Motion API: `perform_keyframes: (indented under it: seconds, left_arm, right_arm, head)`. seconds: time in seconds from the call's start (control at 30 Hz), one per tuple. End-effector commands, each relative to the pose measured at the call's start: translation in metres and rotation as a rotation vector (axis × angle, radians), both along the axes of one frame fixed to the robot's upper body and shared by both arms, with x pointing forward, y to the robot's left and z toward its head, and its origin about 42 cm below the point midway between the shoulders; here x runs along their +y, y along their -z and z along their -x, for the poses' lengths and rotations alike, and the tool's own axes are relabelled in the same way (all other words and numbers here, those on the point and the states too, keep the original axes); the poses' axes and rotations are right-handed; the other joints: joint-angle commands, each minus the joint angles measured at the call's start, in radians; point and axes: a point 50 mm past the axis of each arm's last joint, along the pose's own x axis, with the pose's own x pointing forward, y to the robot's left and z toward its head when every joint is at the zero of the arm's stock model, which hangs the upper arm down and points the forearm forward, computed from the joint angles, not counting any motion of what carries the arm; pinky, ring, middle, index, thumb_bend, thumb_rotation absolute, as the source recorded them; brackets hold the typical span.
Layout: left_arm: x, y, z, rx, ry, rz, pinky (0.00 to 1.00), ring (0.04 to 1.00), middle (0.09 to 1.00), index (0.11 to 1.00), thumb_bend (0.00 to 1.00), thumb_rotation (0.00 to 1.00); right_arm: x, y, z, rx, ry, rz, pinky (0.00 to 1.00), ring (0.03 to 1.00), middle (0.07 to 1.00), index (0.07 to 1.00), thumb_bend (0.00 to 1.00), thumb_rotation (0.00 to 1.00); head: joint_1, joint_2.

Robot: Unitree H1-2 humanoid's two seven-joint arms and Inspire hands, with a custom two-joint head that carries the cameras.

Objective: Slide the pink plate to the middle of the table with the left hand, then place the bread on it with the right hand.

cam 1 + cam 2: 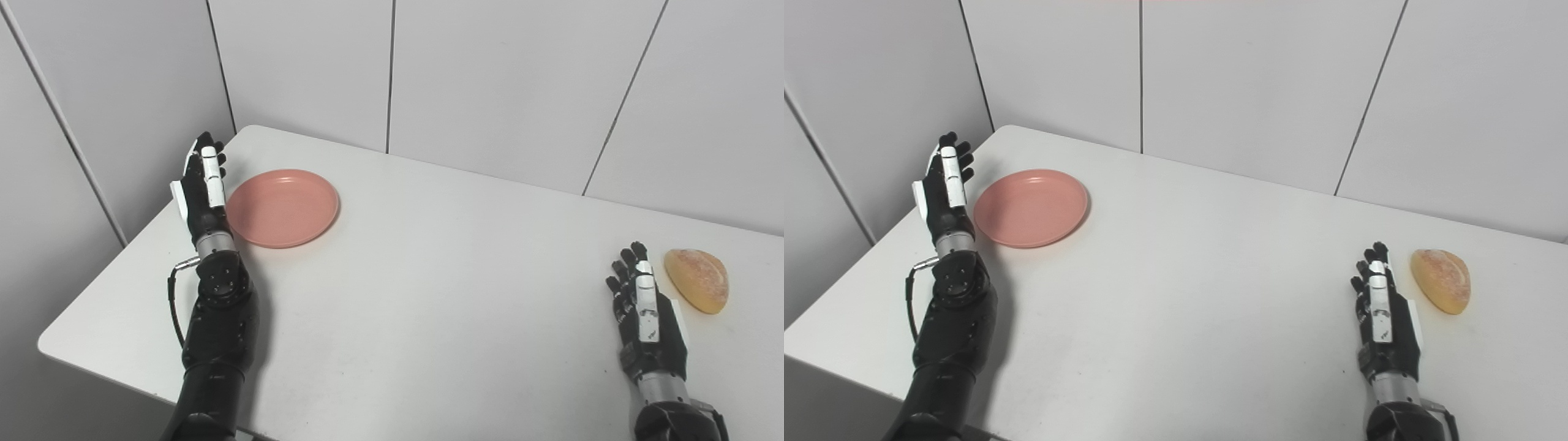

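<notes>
A round pink plate lies empty on the white table, toward its far left corner. My left hand stands on edge just left of the plate, open, fingers straight and pointing away, right beside the rim; contact is not discernible. A golden bread roll rests near the right edge of the table. My right hand is open, a little left of the bread and apart from it, holding nothing.
Grey panelled walls close off the table at the back and left. The table's left edge and rounded front-left corner lie close to my left forearm.
</notes>
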Motion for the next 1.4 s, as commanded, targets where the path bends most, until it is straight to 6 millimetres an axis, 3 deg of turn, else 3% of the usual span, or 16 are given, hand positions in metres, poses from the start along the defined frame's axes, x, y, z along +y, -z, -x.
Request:
perform_keyframes:
  seconds: [0.0,0.3,0.6,1.37]
  left_arm:
    - [0.009,-0.020,-0.009,-0.056,0.002,-0.023,0.84,0.835,0.825,0.831,0.62,1.00]
    - [0.011,-0.001,-0.011,0.002,-0.022,-0.006,0.84,0.831,0.821,0.825,0.62,1.00]
    - [-0.004,0.012,-0.019,0.062,0.032,0.036,0.84,0.832,0.823,0.829,0.63,1.00]
    - [-0.052,0.015,-0.035,0.048,0.235,0.261,0.84,0.837,0.814,0.810,0.63,1.00]
  right_arm:
    - [-0.005,-0.008,-0.003,-0.056,0.004,-0.001,1.00,1.000,1.000,1.000,0.77,0.90]
    - [-0.004,-0.009,-0.002,-0.052,0.004,0.006,1.00,1.000,1.000,1.000,0.75,0.91]
    - [-0.004,-0.010,-0.002,-0.052,0.007,0.004,1.00,1.000,1.000,1.000,0.75,0.91]
    - [-0.004,-0.013,-0.001,-0.046,0.011,0.000,1.00,1.000,1.000,1.000,0.77,0.89]
  head:
    - [0.001,-0.001]
    - [0.002,-0.001]
    - [0.001,0.003]
    - [-0.004,0.011]
